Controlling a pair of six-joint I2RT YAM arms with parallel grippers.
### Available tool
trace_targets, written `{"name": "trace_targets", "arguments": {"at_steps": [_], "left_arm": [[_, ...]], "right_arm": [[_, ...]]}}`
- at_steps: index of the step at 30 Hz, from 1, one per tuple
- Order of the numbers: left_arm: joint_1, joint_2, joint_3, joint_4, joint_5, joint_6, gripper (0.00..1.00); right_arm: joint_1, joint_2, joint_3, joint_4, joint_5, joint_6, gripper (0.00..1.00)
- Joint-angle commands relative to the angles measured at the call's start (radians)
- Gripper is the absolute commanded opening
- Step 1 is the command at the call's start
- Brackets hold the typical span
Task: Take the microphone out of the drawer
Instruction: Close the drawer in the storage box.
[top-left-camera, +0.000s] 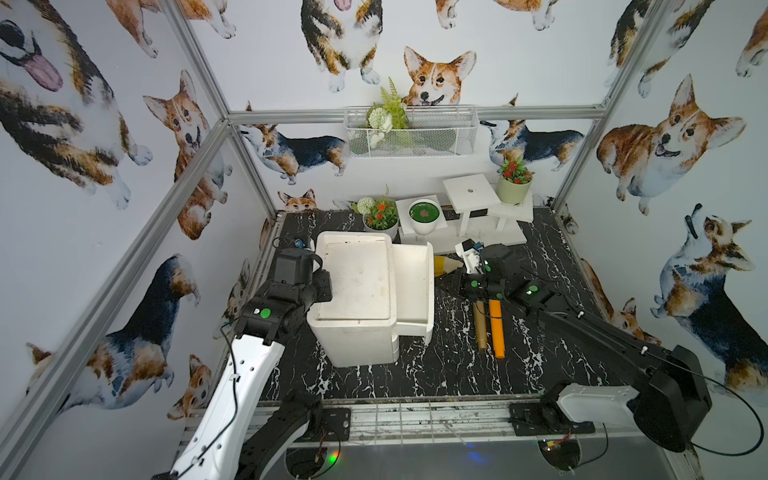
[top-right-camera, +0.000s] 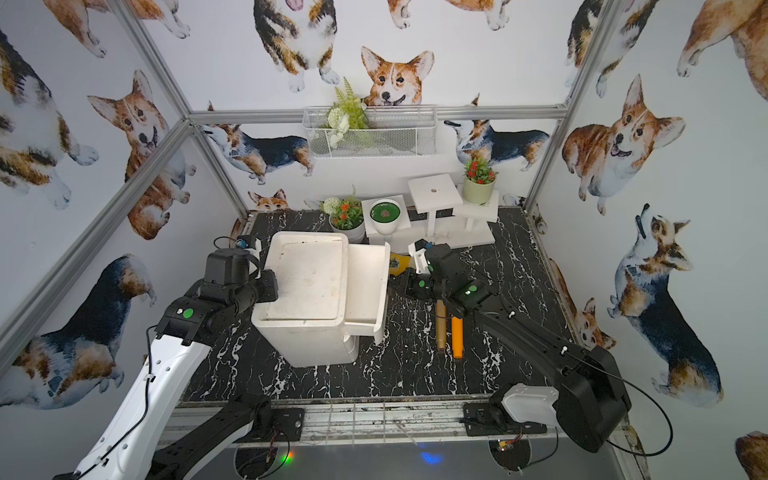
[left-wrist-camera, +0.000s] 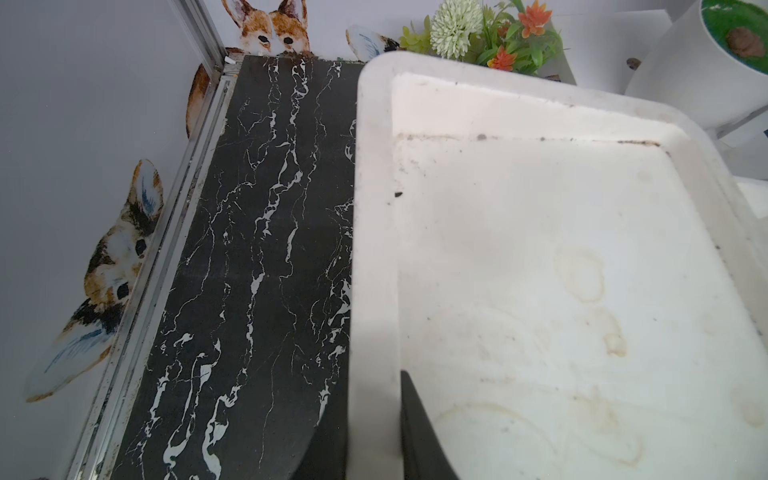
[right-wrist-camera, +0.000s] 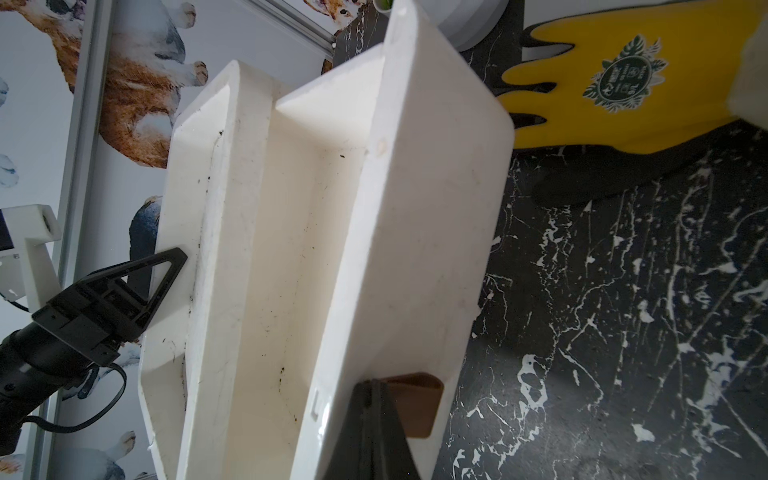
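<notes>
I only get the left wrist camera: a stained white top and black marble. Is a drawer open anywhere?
Observer: Yes. In both top views the top drawer stands pulled out of the cabinet, toward the right arm.
Operator: Anything inside it?
Observer: In the right wrist view, what shows of its inside is bare but for dark specks.
Operator: What's lying outside, then?
Observer: A brown stick and an orange stick lie side by side on the table, their far ends hidden under that arm.
</notes>
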Motion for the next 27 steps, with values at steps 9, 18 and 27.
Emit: {"name": "trace_targets", "arguments": {"at_steps": [9, 18, 27], "left_arm": [[-0.004, -0.002, -0.008, 0.035, 0.220, 0.014, 0.00], [-0.004, 0.004, -0.005, 0.033, 0.280, 0.031, 0.00], [-0.004, 0.013, 0.002, 0.030, 0.289, 0.030, 0.00]], "right_arm": [[-0.021, 0.007, 0.073, -0.118, -0.042, -0.178, 0.00], [-0.043, 0.048, 0.100, -0.137, -0.067, -0.254, 0.00], [-0.056, 0.026, 0.093, -0.089, -0.085, -0.242, 0.00]]}}
